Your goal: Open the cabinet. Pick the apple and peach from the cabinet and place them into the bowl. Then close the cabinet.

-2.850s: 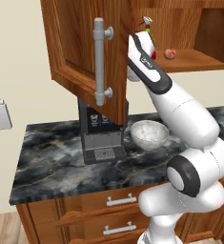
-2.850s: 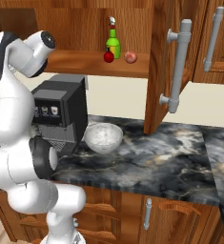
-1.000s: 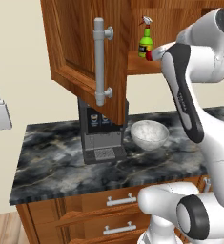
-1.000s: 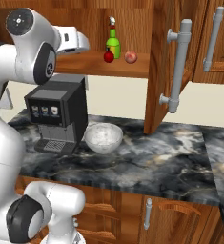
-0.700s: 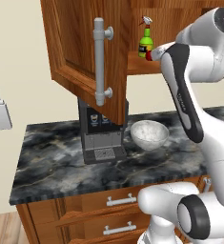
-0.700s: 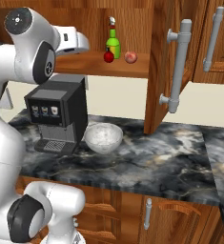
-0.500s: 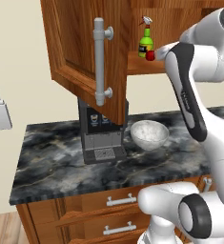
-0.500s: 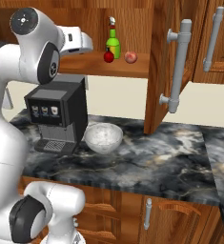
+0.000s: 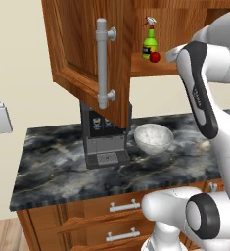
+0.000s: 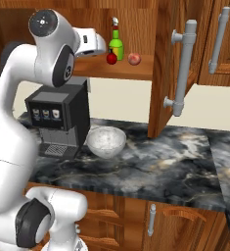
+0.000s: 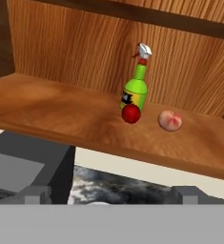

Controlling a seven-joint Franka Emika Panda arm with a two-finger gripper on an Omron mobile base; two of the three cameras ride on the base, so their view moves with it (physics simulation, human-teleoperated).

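The cabinet (image 9: 82, 54) stands with both doors swung open. On its shelf (image 11: 75, 114) a red apple (image 11: 131, 114) sits in front of a green bottle (image 11: 135, 90), with the peach (image 11: 170, 120) just to the right. From the right base view the apple (image 10: 111, 58) and peach (image 10: 133, 59) lie side by side. My gripper (image 11: 111, 194) is open and holds nothing, level with the shelf and a short way from the apple (image 9: 154, 57). The hand (image 10: 94, 43) hovers left of the fruit. The white bowl (image 10: 106, 141) rests on the counter below.
A black coffee machine (image 10: 57, 120) stands left of the bowl (image 9: 153, 138), under the shelf. The left door with its grey bar handle (image 9: 103, 63) juts out over the counter, and the right door (image 10: 168, 68) hangs open beside the shelf. Wooden drawers (image 9: 121, 220) run beneath the dark marble counter (image 10: 150, 171).
The hand has edged closer to the apple along the shelf front, after the arm rose from a lower pose. The jaws stayed open. Fruit, bowl and doors have not moved.
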